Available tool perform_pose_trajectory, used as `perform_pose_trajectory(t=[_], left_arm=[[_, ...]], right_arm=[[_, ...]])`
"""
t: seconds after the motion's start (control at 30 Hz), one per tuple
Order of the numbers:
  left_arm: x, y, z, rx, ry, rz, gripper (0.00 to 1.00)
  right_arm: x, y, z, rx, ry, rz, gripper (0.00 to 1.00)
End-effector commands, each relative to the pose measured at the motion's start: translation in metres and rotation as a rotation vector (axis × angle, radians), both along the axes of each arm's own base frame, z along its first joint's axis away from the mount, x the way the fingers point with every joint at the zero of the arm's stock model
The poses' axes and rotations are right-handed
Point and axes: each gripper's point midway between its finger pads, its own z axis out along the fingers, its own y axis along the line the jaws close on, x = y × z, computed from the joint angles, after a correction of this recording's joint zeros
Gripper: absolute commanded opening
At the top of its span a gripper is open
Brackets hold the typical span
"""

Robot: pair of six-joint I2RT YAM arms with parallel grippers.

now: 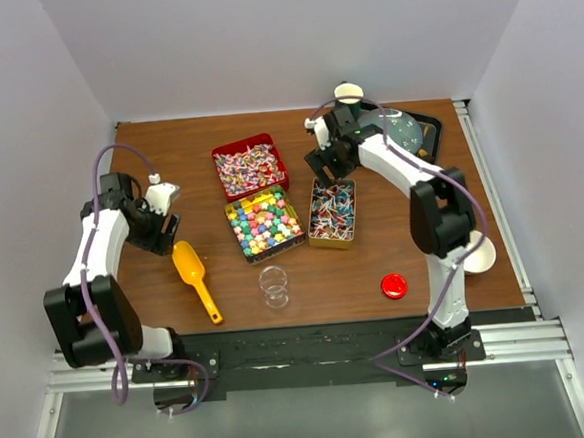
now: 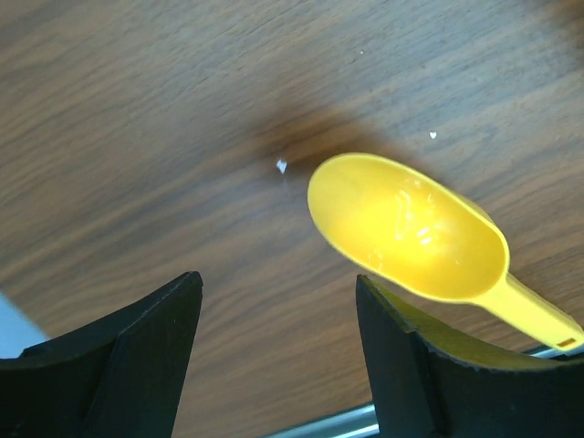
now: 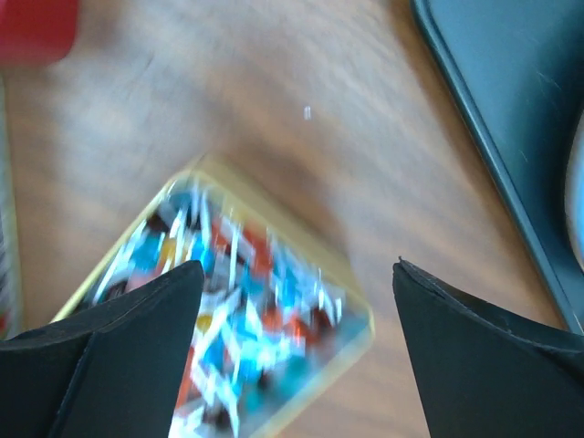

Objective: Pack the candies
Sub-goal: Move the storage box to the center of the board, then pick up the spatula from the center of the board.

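The candies lie in three tins mid-table: pink-white twists in a red tin (image 1: 249, 168), bright star pieces in a dark tin (image 1: 263, 224), and red-blue-silver twists in a gold tin (image 1: 332, 214). My left gripper (image 1: 162, 230) hovers open over bare wood, just left of a yellow scoop (image 1: 194, 276). The left wrist view shows the scoop's empty bowl (image 2: 411, 228) beside the right finger, with nothing between the fingers of the gripper (image 2: 278, 292). My right gripper (image 1: 325, 167) hangs open above the far end of the gold tin (image 3: 237, 301); that gripper (image 3: 297, 274) holds nothing.
A clear empty jar (image 1: 273, 285) stands near the front, in the middle. To its right lies a red round lid (image 1: 394, 286). A black tray (image 1: 428, 129) with a grey disc sits at the back right, and its edge (image 3: 511, 109) lies close to my right fingers.
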Motion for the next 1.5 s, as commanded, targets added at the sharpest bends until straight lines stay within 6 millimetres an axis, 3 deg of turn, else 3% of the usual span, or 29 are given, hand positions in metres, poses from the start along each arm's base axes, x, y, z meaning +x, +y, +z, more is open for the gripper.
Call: perform_pose_trajectory(t=[0.0,0.1,0.27,0.47,0.7,0.83,1.03,1.13,1.3,1.37,1.43,1.47], left_arm=[[0.019,-0.002,-0.017,-0.058,-0.022,-0.055,0.68],[0.024,-0.009,-0.025,-0.104,-0.015,-0.105,0.65],[0.021,-0.026,-0.035,-0.204,0.027,-0.201,0.61],[0.025,-0.029,-0.056,-0.247,0.074,-0.211,0.51],[0.030,-0.044,-0.053,-0.362,0.081,-0.232,0.09],[0.032,-0.044,-0.047,-0.370,0.071,-0.200,0.00],[0.043,-0.028,-0.003,-0.337,-0.022,-0.068,0.00],[0.051,-0.022,0.043,-0.348,-0.111,0.018,0.00],[0.074,-0.022,0.098,-0.462,-0.245,0.215,0.00],[0.078,-0.036,0.111,-0.602,-0.269,0.318,0.00],[0.068,-0.055,0.110,-0.755,-0.224,0.420,0.00],[0.074,-0.060,0.119,-0.811,-0.263,0.412,0.00]], right_arm=[[-0.026,-0.002,0.083,0.099,-0.128,0.002,0.91],[-0.050,-0.001,0.093,0.146,-0.108,0.034,0.91],[-0.084,-0.002,0.084,0.173,-0.039,0.097,0.91],[-0.102,-0.003,0.082,0.194,-0.013,0.119,0.91],[-0.115,-0.003,0.078,0.192,0.028,0.178,0.91],[-0.115,0.002,0.079,0.210,0.035,0.198,0.90],[-0.101,0.018,0.105,0.256,-0.025,0.256,0.89],[-0.093,0.032,0.130,0.311,-0.101,0.279,0.89],[-0.094,0.082,0.170,0.384,-0.255,0.385,0.88],[-0.102,0.105,0.174,0.405,-0.282,0.404,0.88],[-0.104,0.127,0.184,0.436,-0.340,0.422,0.87],[-0.116,0.145,0.187,0.452,-0.350,0.457,0.86]])
